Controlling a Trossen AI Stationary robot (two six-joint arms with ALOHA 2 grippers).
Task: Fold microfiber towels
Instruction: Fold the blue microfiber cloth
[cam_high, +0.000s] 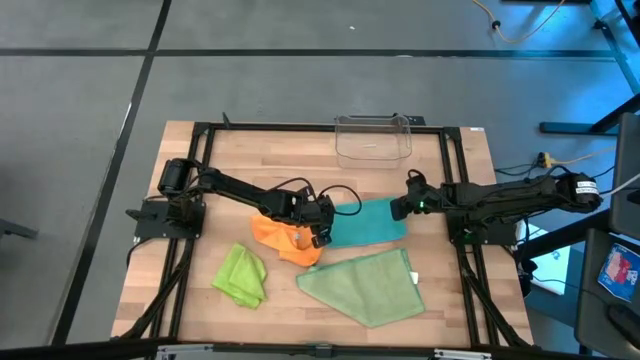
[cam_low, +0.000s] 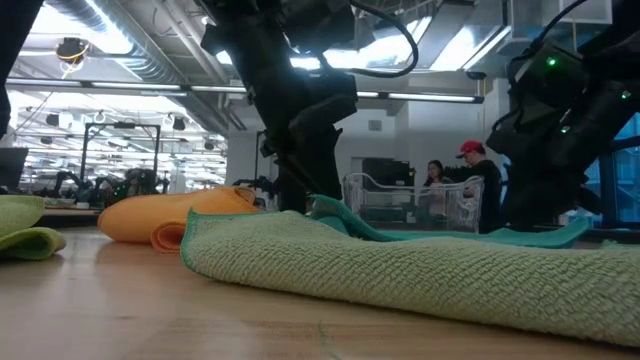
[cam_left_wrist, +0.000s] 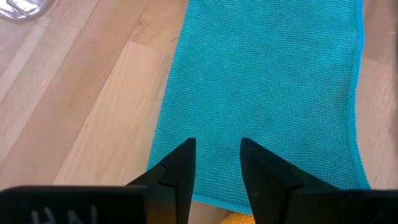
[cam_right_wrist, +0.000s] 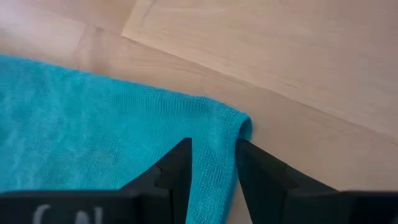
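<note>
The teal towel (cam_high: 368, 222) lies spread flat at the table's middle. My left gripper (cam_high: 322, 228) is open, pointing down over the towel's left edge (cam_left_wrist: 186, 193), one finger on either side of a flat strip of cloth. My right gripper (cam_high: 398, 208) is open over the towel's far right corner (cam_right_wrist: 239, 124). The orange towel (cam_high: 285, 240) lies bunched under my left arm, beside the teal towel's left edge. The lime green towel (cam_high: 242, 275) lies crumpled at the near left. The sage towel (cam_high: 365, 285) lies flat at the near middle. My left gripper's fingers (cam_left_wrist: 177, 171) stand open just over the teal towel near its left edge, and I cannot tell whether they touch it. My right gripper's fingers (cam_right_wrist: 174, 168) stand open over the towel's far right corner, and I cannot tell whether they touch it. The towel lies flat and slack.
A clear plastic bin (cam_high: 373, 138) stands at the table's far edge. Bare wood (cam_high: 450, 170) lies to the right of the bin and at the far left. People show in the room beyond the table in the low view (cam_low: 470, 180).
</note>
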